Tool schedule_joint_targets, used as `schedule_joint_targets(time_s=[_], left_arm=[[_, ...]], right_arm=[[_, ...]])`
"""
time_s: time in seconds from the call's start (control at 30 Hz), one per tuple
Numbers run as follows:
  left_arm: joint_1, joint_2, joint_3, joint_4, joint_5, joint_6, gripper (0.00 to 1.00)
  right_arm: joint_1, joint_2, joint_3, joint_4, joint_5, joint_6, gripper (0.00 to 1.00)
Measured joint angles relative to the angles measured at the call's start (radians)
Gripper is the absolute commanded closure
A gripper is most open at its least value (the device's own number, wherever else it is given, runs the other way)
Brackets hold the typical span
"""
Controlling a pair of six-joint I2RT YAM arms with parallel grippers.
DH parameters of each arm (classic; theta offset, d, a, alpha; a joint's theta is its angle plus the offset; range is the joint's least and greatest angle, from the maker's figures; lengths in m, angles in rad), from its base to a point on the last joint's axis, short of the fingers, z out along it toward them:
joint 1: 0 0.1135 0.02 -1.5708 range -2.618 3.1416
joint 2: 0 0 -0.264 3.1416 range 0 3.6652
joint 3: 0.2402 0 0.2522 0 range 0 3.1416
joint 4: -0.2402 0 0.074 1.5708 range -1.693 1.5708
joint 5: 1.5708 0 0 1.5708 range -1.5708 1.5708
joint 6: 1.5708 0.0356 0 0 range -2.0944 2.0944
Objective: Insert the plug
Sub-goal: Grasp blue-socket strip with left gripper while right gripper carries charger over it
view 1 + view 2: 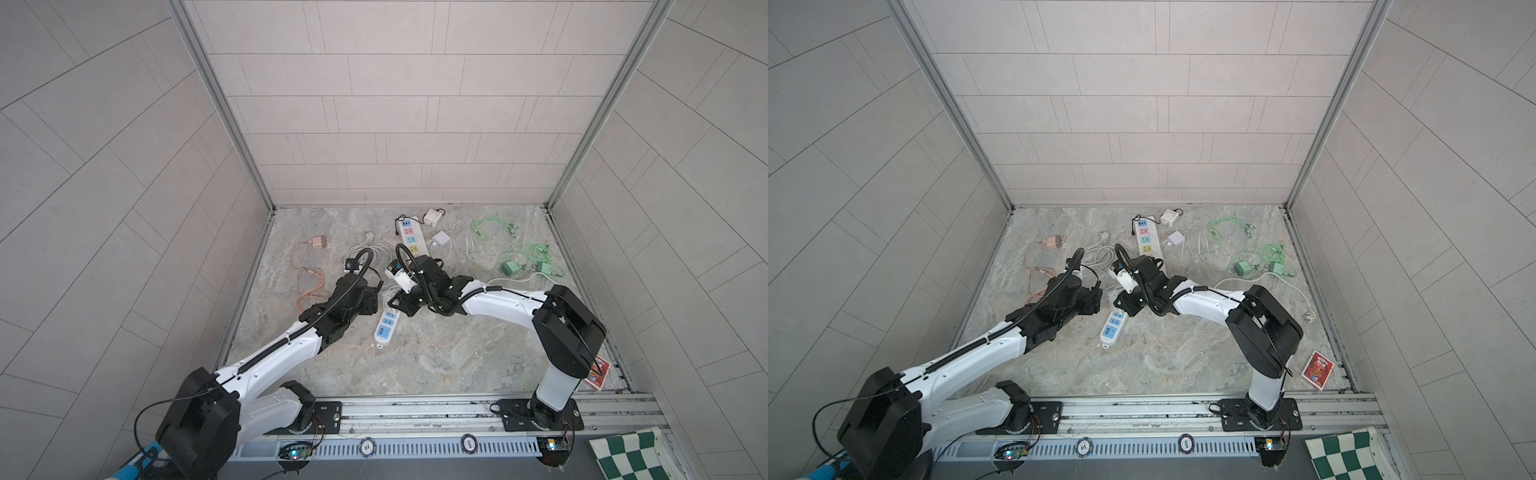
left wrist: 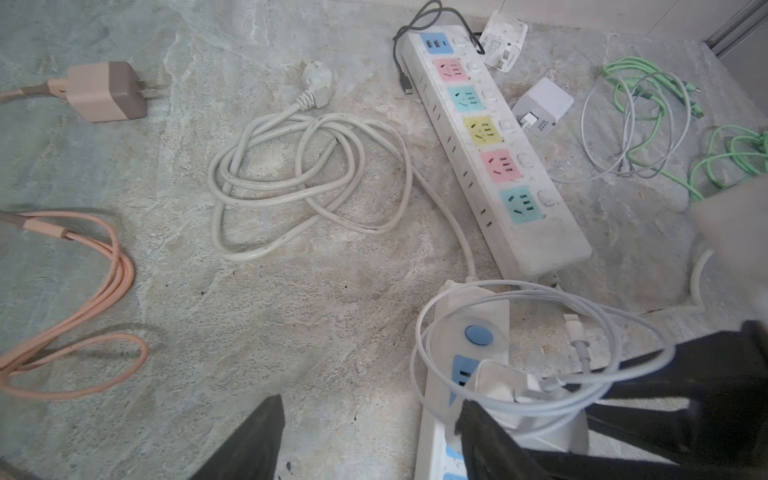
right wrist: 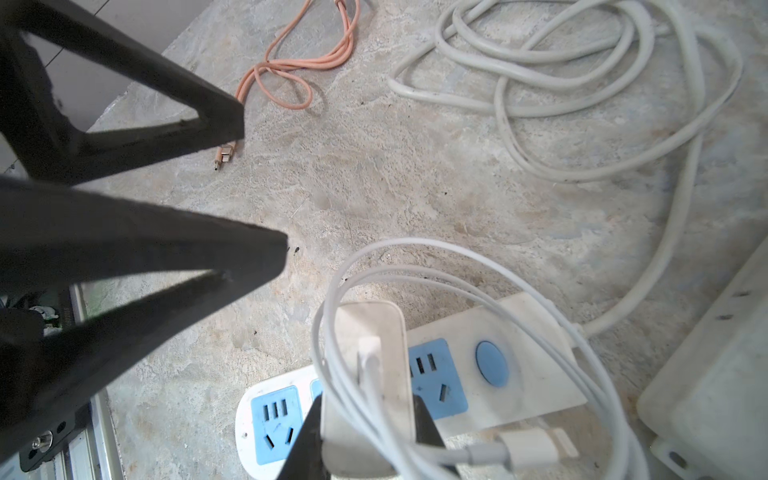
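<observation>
A white charger plug (image 3: 365, 361) stands upright on the white power strip with blue sockets (image 3: 523, 332), between two of its sockets. My right gripper (image 3: 365, 432) is shut on the plug's sides. A thin white cable (image 3: 469, 266) loops around the plug and ends in a loose connector (image 3: 532, 451). My left gripper (image 2: 370, 440) is open beside the strip: both fingers are over bare floor. In both top views the two grippers are apart, the right one at the strip (image 1: 386, 326) (image 1: 1112, 326) and the left one to the left of it. Whether the prongs are seated is hidden.
A long strip with pastel sockets (image 2: 494, 153) lies just beyond, with two white adapters (image 2: 540, 106) (image 2: 503, 39) beside it. A coiled grey cord (image 2: 307, 178), pink charger (image 2: 104, 91) and orange cable (image 2: 83, 291) lie left. Green cables (image 1: 523, 253) and a red card box (image 1: 1317, 370) lie right.
</observation>
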Motion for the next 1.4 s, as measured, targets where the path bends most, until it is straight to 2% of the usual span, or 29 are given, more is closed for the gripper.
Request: schedule_joint_targets(time_s=[0.23,0.6,1.0,1.4], left_arm=[[0.0,-0.024,-0.033,-0.026,0.005,-0.013,0.33],[0.0,-0.07,-0.122,-0.026,0.066,-0.056,0.33],[0.0,-0.082,-0.129,-0.024,0.089,-0.071,0.34],[0.0,-0.111,-0.15,-0.023,0.089,-0.071,0.35]], right_arm=[[0.0,0.0,0.004,0.002,0.02,-0.012,0.96],[0.0,0.0,0.01,0.008,0.013,-0.015,0.96],[0.022,-0.013,-0.044,0.063,-0.019,-0.018,0.96],[0.036,-0.065,-0.108,0.089,0.014,-0.05,0.97]])
